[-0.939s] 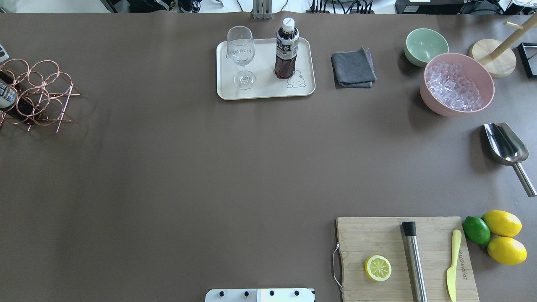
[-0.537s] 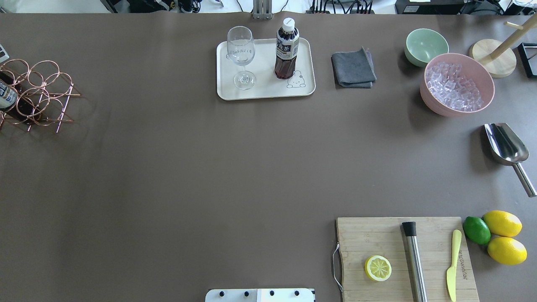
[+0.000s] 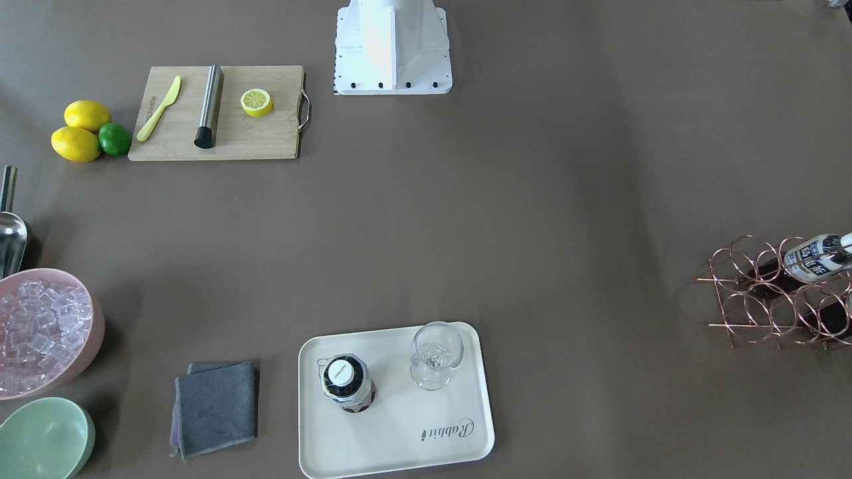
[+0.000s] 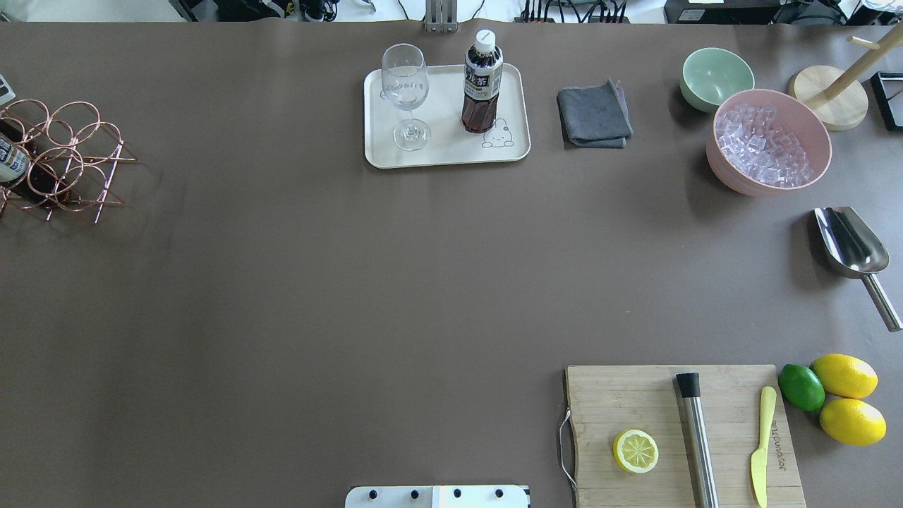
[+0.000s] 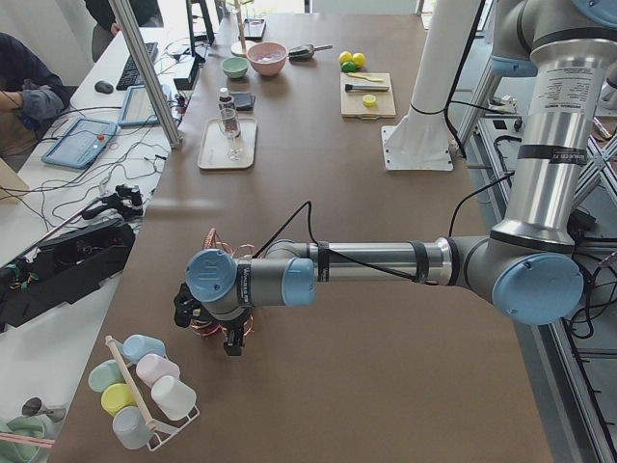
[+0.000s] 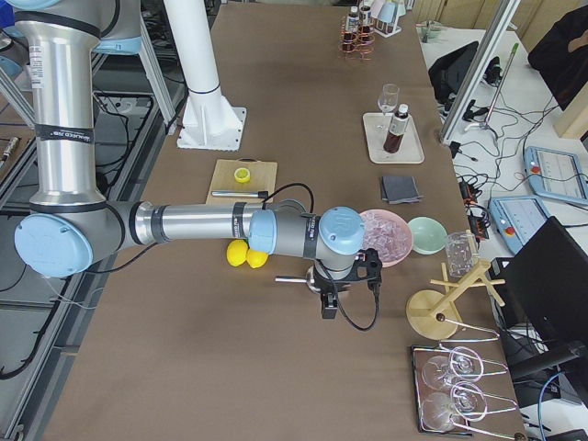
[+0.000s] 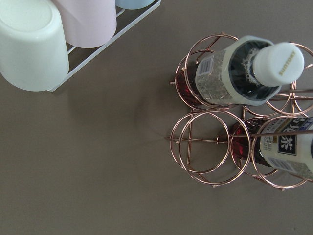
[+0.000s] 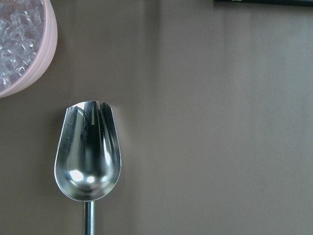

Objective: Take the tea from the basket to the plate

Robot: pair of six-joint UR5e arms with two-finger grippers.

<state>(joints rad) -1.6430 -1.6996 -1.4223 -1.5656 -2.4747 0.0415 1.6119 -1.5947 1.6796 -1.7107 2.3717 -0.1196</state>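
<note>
One tea bottle [image 4: 482, 85] stands upright on the cream plate [image 4: 448, 144], also in the front view [image 3: 347, 382] on the plate [image 3: 399, 426]. The copper wire basket [image 4: 67, 159] sits at the table's far left. The left wrist view looks down on the basket [image 7: 205, 142], which holds two more tea bottles [image 7: 239, 73] [image 7: 288, 149]. My left gripper [image 5: 229, 340] hangs over the basket; I cannot tell if it is open. My right gripper [image 6: 327, 305] hangs over the steel scoop [image 8: 88, 152]; I cannot tell its state either.
A wine glass [image 4: 405, 92] shares the plate. To its right lie a grey cloth [image 4: 594, 114], a green bowl [image 4: 716, 76] and a pink bowl of ice [image 4: 769, 141]. A cutting board [image 4: 677, 395] is at the front right. A cup rack [image 7: 34, 44] stands beside the basket.
</note>
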